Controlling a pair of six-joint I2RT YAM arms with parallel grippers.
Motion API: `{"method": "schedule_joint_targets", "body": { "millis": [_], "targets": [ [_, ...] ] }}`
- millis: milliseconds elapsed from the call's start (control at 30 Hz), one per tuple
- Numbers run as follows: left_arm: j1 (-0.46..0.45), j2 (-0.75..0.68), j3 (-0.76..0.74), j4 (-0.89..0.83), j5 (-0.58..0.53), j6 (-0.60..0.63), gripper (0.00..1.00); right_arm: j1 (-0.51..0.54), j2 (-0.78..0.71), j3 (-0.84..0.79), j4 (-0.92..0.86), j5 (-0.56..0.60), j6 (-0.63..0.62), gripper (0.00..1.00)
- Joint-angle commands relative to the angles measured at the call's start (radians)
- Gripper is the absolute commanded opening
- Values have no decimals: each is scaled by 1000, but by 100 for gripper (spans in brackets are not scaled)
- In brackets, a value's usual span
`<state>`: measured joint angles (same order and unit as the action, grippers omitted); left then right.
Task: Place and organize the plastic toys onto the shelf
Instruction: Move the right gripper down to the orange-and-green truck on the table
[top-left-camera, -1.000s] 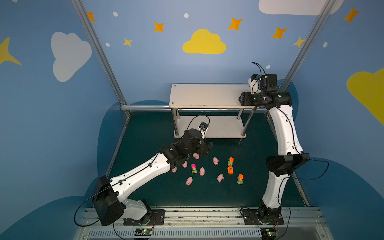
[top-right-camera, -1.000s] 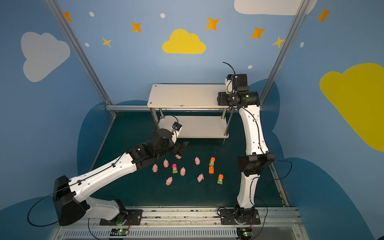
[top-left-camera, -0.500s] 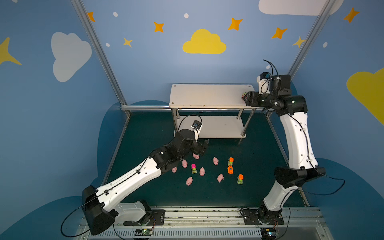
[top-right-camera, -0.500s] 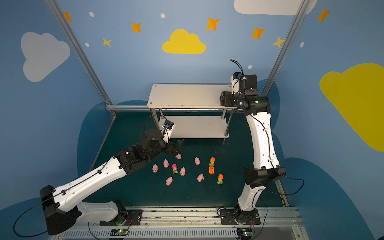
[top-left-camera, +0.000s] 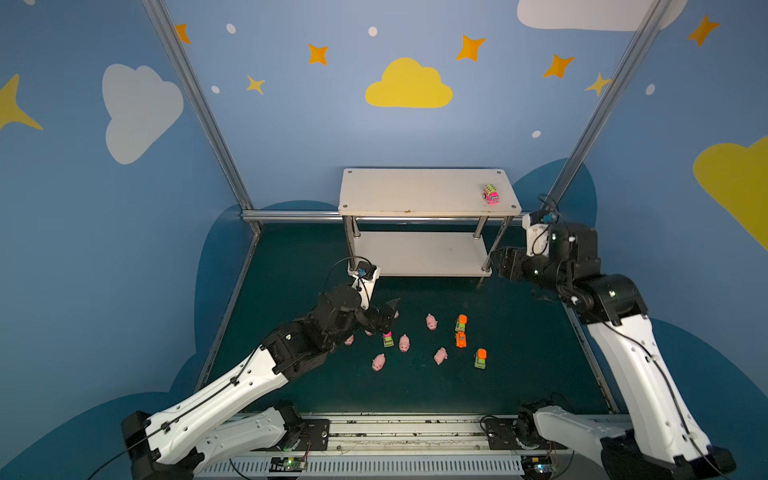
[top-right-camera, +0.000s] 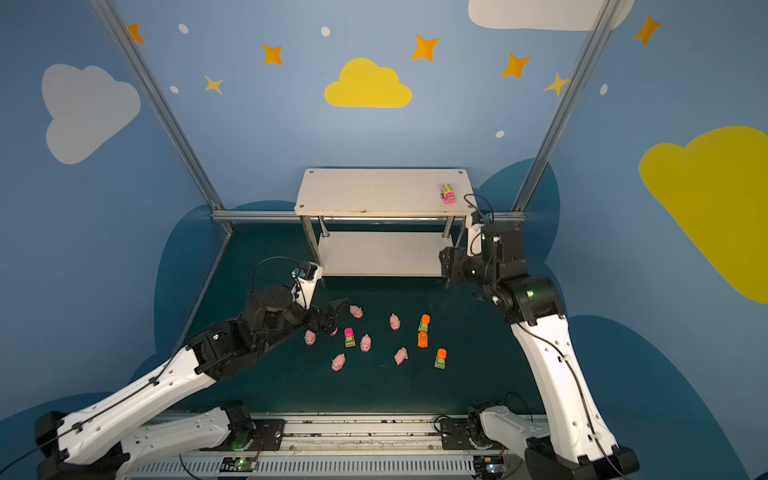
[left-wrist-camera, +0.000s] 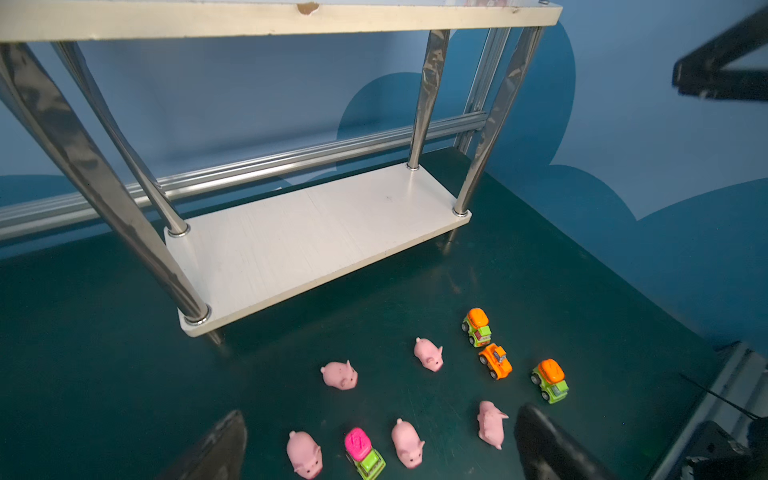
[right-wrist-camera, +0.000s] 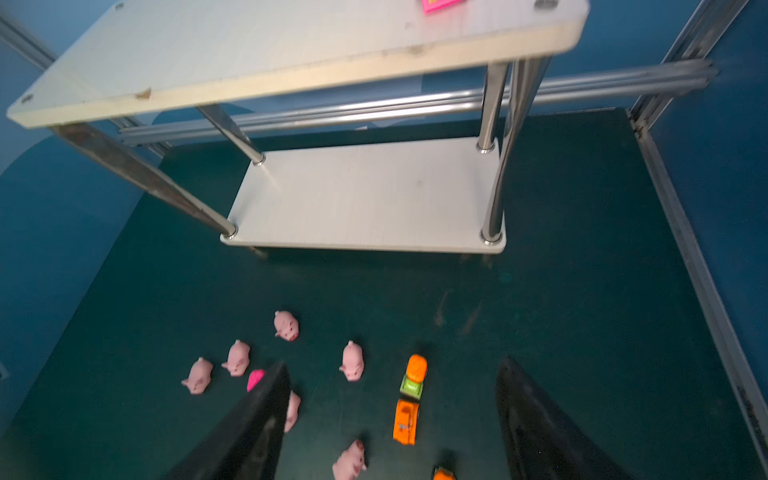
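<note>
The shelf stands at the back of the mat, and a pink and green vehicle sits at the right end of its top board. The lower board is bare. Several pink pigs and vehicles, among them an orange one and a green one with a pink top, are scattered on the mat. My left gripper hangs open over the leftmost pigs. My right gripper is open and empty, beside the shelf's right front leg.
Aluminium posts rise at both back corners and a rail runs behind the shelf. Blue walls close in the left, right and back. The arm bases sit on a track along the front edge.
My right gripper has come down from the right end of the top board to beside the lower board, leaving the pink vehicle up there. My left gripper has shifted slightly left over the pigs.
</note>
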<state>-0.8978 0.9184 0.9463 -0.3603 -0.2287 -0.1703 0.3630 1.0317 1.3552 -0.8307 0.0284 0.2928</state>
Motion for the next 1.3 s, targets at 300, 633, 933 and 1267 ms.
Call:
{"method": "schedule_joint_targets", "body": {
  "millis": [300, 633, 933, 1267],
  "targets": [
    [-57, -168, -268, -42, -24, -242, 100, 148, -143, -549, 259, 18, 244, 74],
    [-58, -155, -341, 9, -14, -248, 100, 149, -47, -796, 567, 39, 319, 70],
    [-58, 22, -326, 119, 2, -223, 100, 134, 141, -779, 654, 101, 307, 61],
    [-56, 111, -271, 109, -61, -184, 100, 116, 320, -748, 729, 87, 317, 55]
  ]
}}
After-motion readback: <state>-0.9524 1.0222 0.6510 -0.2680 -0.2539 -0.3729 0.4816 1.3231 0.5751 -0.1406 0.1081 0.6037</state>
